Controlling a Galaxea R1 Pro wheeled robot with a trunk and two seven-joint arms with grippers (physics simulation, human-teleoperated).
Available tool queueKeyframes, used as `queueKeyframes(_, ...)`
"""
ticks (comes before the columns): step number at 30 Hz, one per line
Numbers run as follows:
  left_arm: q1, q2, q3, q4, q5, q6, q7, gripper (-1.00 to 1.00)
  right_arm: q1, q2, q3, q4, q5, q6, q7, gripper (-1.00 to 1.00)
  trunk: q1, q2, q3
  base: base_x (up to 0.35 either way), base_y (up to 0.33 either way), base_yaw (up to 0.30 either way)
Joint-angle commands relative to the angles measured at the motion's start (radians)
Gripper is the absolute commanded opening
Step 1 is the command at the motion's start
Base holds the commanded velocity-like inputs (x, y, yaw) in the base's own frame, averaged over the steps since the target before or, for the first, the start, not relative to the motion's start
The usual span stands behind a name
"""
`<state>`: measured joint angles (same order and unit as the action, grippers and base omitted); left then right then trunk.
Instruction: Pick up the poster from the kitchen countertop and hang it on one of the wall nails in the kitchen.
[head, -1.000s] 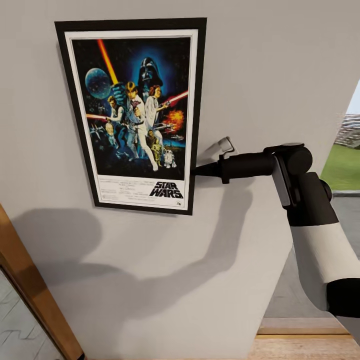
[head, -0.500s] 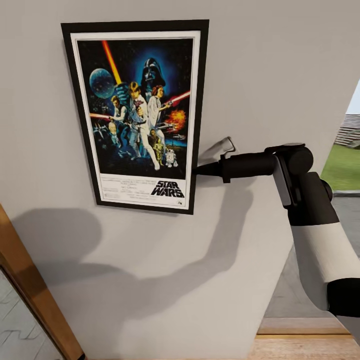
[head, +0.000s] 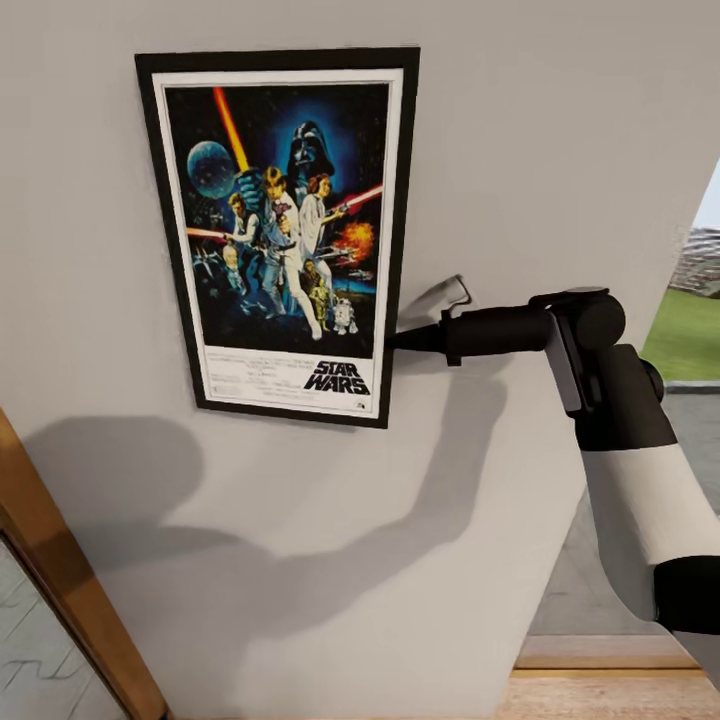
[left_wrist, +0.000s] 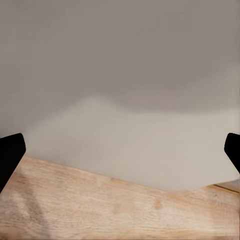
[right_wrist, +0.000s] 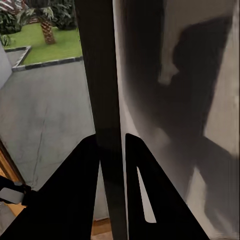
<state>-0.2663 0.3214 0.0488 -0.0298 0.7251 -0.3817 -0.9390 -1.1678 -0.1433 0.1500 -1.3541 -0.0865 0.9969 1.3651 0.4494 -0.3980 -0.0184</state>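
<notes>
The poster (head: 285, 235), lettered "STAR WARS" in black, is held flat against the grey wall (head: 560, 130), its right edge pinched in the right gripper (head: 392, 341). The left gripper (left_wrist: 120, 150) jaws are spread wide, holding nothing.

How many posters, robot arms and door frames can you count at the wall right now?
Posters: 1, the poster, flat against the wall
Robot arms: 1, the right arm, its right gripper shut on the poster's right edge
Wooden door frames: 1, the door frame at lower left
Total: 3
</notes>
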Motion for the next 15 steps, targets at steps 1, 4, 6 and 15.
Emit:
queueKeyframes(1, 0.000, 0.000, 0.005, 0.001, -0.004, -0.005, -0.003, 1.00, -0.001, -0.001, -0.004, 0.006, -0.009, 0.010, -0.004, -1.00, 0.001, -0.002, -0.002, 0.000, 0.000, 0.000)
queueKeyframes(4, 0.003, 0.001, 0.005, 0.001, -0.004, -0.005, -0.003, 1.00, -0.001, -0.001, 0.094, -0.021, -0.063, -0.021, 0.054, 1.00, 0.001, -0.002, -0.002, 0.000, 0.000, 0.000)
queueKeyframes(6, 0.004, 0.001, 0.005, 0.001, -0.004, -0.005, -0.003, 1.00, -0.001, -0.001, -0.046, 0.046, -0.006, 0.012, -0.013, 1.00, 0.001, -0.002, -0.002, 0.000, 0.000, 0.000)
queueKeyframes(15, 0.004, 0.001, 0.005, 0.001, -0.005, -0.005, -0.004, 1.00, -0.001, -0.002, -0.062, 0.071, -0.008, 0.011, -0.050, 1.00, 0.001, -0.002, -0.002, 0.000, 0.000, 0.000)
